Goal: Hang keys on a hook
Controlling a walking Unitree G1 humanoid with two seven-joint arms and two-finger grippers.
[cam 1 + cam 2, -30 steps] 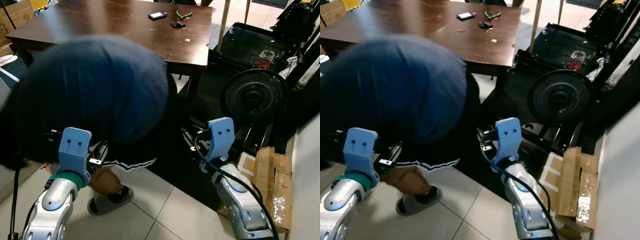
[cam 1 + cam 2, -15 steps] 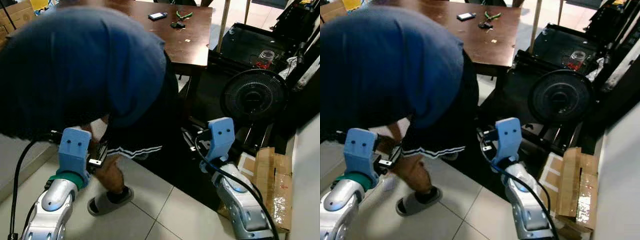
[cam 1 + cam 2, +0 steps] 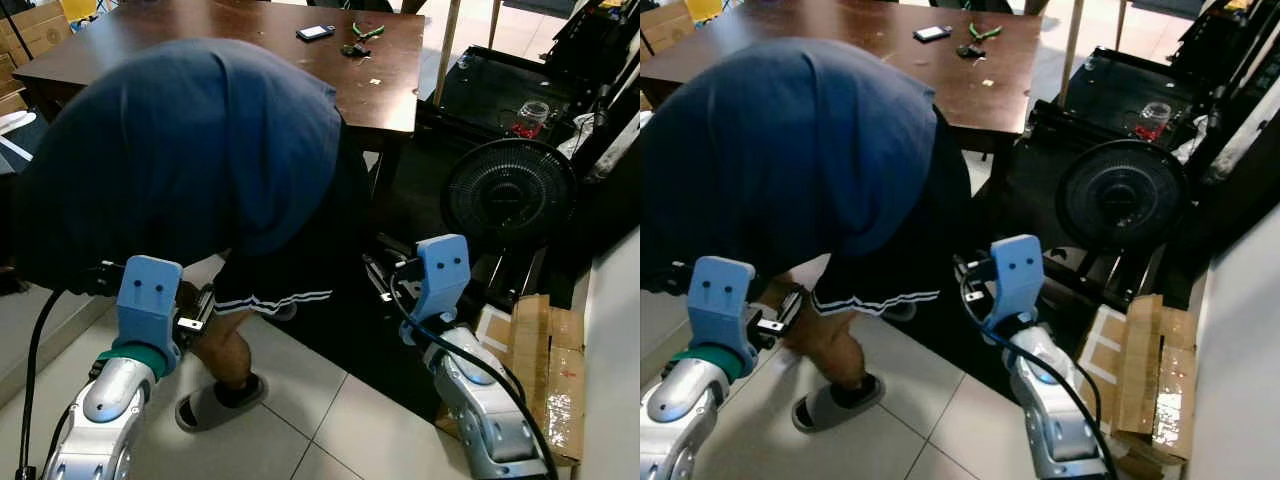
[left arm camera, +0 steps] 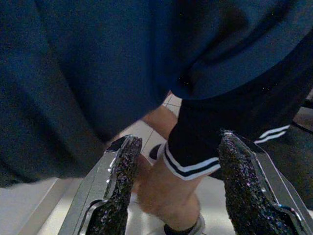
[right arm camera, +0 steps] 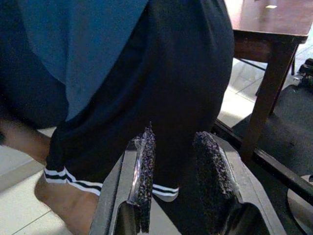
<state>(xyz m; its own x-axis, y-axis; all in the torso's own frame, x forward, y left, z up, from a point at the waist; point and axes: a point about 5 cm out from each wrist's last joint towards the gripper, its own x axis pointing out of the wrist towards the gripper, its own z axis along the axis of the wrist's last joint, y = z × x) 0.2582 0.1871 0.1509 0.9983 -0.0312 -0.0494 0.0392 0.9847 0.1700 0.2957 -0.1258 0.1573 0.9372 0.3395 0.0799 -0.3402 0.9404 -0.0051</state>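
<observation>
Tiled floor (image 3: pixel 300 420) lies half hidden behind a bent-over person (image 3: pixel 190 160); left gripper (image 4: pixel 178 191) and right gripper (image 5: pixel 176 181) gape, holding nothing.

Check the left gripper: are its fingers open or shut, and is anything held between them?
Open and empty. In the left wrist view the left gripper has its two black fingers wide apart, with just the person's leg visible beyond the gap.

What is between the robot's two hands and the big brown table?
A person bending over stands between both grippers, left and right, and the table, seen from the head views.
</observation>
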